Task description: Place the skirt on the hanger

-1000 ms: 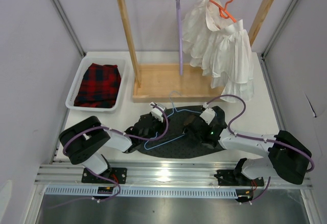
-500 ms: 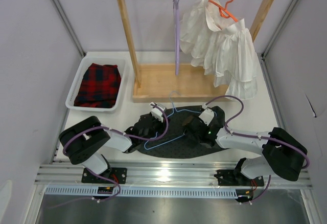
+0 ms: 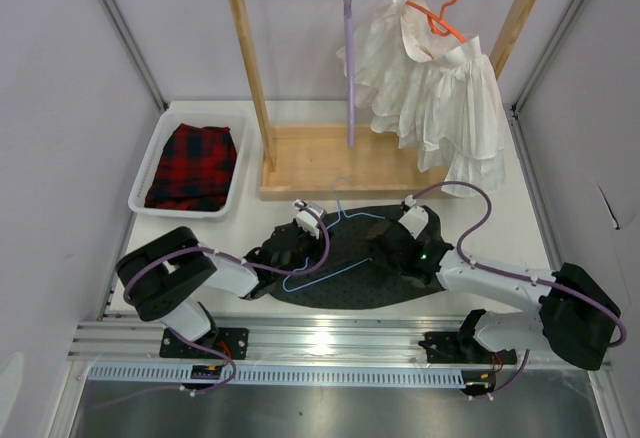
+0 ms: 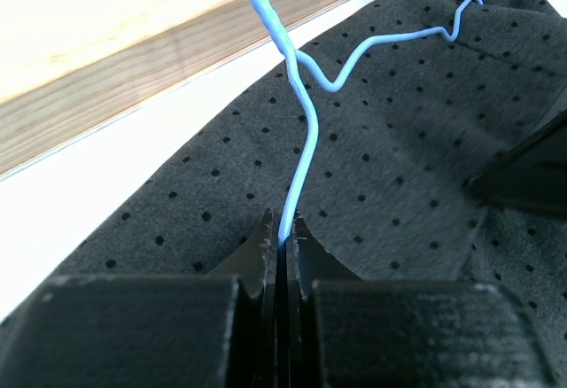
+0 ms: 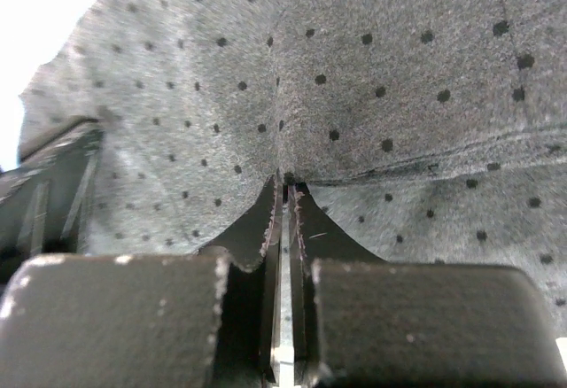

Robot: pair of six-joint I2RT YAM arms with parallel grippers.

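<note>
The dark dotted skirt (image 3: 350, 288) lies flat on the table in front of the rack, filling both wrist views (image 4: 399, 166) (image 5: 354, 78). The thin light-blue wire hanger (image 3: 322, 274) lies on top of it, hook toward the rack. My left gripper (image 3: 312, 242) is shut on the hanger's wire (image 4: 301, 140) just below the twisted neck, the jaws (image 4: 283, 228) pinching it. My right gripper (image 3: 383, 248) sits on the skirt's right part, shut on a raised fold of its fabric (image 5: 285, 184).
A wooden rack (image 3: 330, 168) stands behind the skirt with a lilac hanger (image 3: 350, 68) and a white ruffled garment (image 3: 430, 88) on an orange hanger (image 3: 442, 8). A white bin (image 3: 148, 180) at the left holds a red plaid garment (image 3: 190, 163).
My right gripper has closed on a fold of the skirt, and its arm has shifted a little to the right. The left gripper stays shut on the hanger. The white garment swings slightly.
</note>
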